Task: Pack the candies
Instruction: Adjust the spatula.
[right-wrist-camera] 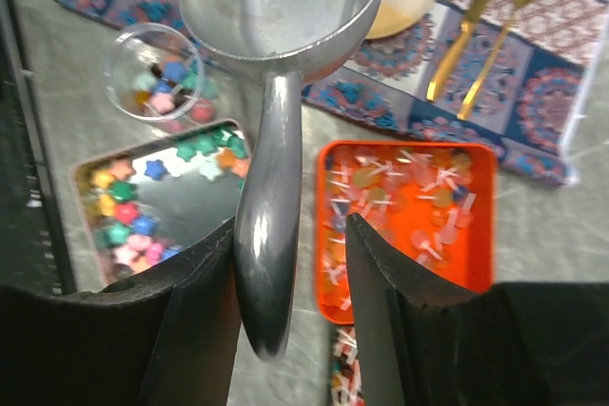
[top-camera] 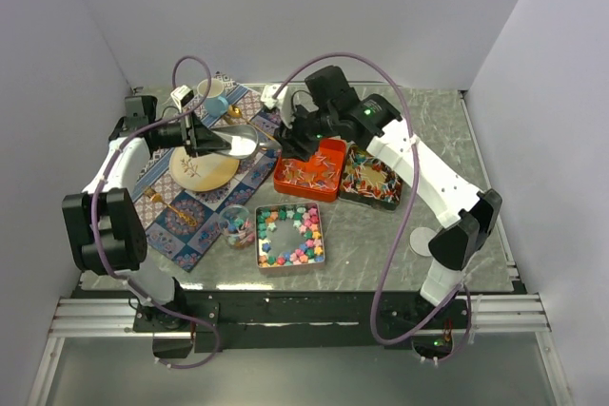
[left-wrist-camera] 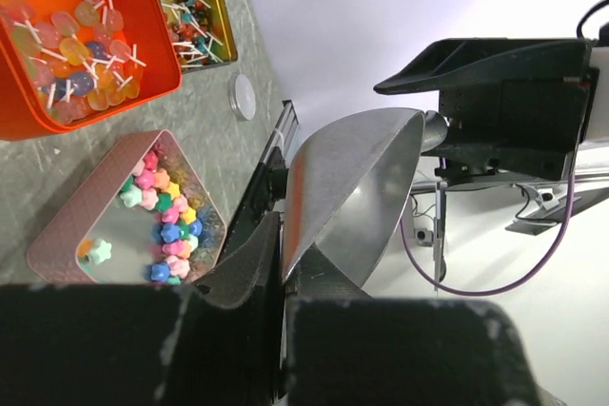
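Pastel star candies (top-camera: 303, 227) lie in a pink tin (top-camera: 288, 266); more fill a small glass cup (top-camera: 238, 226). Flat stick candies (top-camera: 309, 174) sit in an orange tin (top-camera: 285, 185), and small round lollipops (top-camera: 373, 176) in a dark tin (top-camera: 366, 201). A silver scoop (top-camera: 240, 143) hangs above the mat between both arms. My left gripper (left-wrist-camera: 283, 235) is shut on the edge of the scoop's bowl (left-wrist-camera: 362, 178). My right gripper (right-wrist-camera: 290, 225) is open around the scoop's handle (right-wrist-camera: 271, 235), which rests against one finger (right-wrist-camera: 205, 278) with a gap to the other.
A patterned placemat (top-camera: 195, 221) on the left carries a cream plate (top-camera: 203, 168) and a gold spoon (top-camera: 176, 208). A round white lid (top-camera: 419, 240) lies by the right arm's base. White walls stand close on three sides.
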### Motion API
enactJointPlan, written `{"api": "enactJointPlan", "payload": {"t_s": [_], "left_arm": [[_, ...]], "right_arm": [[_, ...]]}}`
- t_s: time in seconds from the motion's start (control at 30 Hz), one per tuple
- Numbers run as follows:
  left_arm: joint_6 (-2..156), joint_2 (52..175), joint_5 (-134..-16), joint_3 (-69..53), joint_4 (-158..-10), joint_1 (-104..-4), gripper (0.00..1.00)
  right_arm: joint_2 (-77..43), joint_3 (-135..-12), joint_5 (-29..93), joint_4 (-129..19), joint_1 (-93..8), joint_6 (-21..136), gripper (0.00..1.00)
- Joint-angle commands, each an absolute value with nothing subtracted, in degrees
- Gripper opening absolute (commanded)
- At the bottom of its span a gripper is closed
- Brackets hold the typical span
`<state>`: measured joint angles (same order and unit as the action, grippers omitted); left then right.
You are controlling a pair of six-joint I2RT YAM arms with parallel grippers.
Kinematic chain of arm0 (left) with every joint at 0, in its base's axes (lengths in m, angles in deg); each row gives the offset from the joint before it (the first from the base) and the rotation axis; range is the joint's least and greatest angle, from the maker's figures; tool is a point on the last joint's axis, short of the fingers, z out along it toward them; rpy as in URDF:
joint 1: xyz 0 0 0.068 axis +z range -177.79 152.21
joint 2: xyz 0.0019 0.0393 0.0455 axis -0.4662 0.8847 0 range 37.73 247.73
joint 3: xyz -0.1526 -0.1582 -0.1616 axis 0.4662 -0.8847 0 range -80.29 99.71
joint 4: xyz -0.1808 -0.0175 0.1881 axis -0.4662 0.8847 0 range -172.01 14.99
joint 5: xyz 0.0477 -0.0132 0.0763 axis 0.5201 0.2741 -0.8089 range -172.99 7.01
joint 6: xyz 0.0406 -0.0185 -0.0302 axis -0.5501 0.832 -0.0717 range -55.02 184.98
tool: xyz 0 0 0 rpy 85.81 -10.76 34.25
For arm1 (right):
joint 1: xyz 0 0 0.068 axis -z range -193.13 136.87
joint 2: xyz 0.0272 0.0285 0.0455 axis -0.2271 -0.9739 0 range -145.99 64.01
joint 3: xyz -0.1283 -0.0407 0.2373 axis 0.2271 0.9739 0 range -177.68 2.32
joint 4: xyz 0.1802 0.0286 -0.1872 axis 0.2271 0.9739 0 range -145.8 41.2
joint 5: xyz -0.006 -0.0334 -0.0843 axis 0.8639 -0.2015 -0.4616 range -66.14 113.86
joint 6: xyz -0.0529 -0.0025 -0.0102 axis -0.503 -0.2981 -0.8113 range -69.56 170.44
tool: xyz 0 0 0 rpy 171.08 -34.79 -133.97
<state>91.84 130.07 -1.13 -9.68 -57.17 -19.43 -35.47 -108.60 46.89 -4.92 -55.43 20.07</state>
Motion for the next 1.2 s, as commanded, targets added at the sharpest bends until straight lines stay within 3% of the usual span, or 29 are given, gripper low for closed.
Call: {"api": "enactJointPlan", "payload": {"t_s": [0.0, 0.4, 0.97, 1.17], "left_arm": [[89.1, 130.5, 9.7, -7.7, -55.9, -19.1, 0.01], [95.6, 130.8, 8.1, -8.9, -63.0, -19.7, 0.01], [96.4, 132.1, 8.8, -7.6, -63.7, -20.4, 0.01], [96.6, 132.3, 8.9, -7.3, -63.8, -20.6, 0.01]], "right_arm": [[-34.2, -109.2, 55.4, -7.6, -52.2, 24.9, 0.51], [-38.9, -116.5, 62.3, -5.4, -51.6, 24.6, 0.51], [-42.4, -117.5, 59.2, -4.6, -52.9, 23.9, 0.48], [-43.8, -118.8, 59.5, -3.0, -53.5, 22.2, 0.39]]}}
